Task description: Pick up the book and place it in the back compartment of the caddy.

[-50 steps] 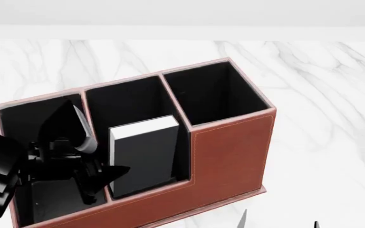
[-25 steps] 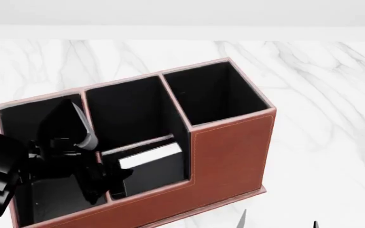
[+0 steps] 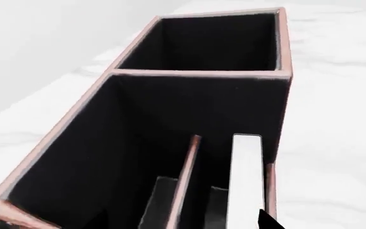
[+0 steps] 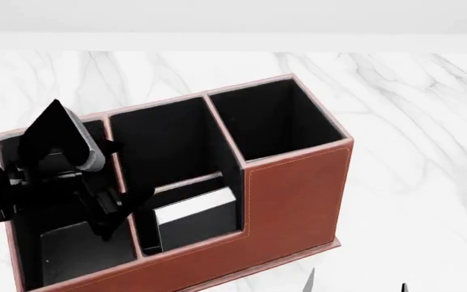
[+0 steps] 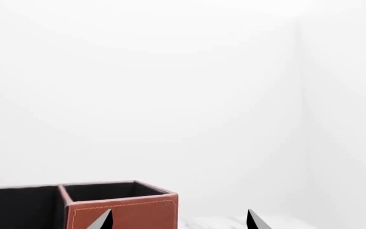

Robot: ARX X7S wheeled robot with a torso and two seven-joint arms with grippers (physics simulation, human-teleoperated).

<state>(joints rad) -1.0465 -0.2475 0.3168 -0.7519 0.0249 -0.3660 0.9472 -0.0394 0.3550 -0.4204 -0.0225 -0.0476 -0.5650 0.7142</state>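
The reddish-brown caddy (image 4: 290, 194) fills the head view. The black book (image 4: 194, 214), white page edges up, sits low inside the small low-walled cell (image 4: 146, 234) of the split middle section. My left gripper (image 4: 124, 213) is open and empty, above the long end cell just left of the book. In the left wrist view the book's white edge (image 3: 245, 181) stands beside the inner divider (image 3: 184, 181), with one fingertip (image 3: 269, 222) by it. My right gripper (image 5: 179, 222) is open and empty, near the caddy's tall end (image 5: 122, 212).
The caddy stands on a white marble tabletop (image 4: 412, 121) with a white wall behind. The tall square end cell (image 4: 274, 118) and the deeper middle half (image 4: 165, 140) hold nothing. Right fingertips (image 4: 311, 281) show at the head view's bottom edge.
The book, upright and high in the middle section a second ago, has dropped down into the low-walled cell. My left gripper has let go and moved up and left, away from it.
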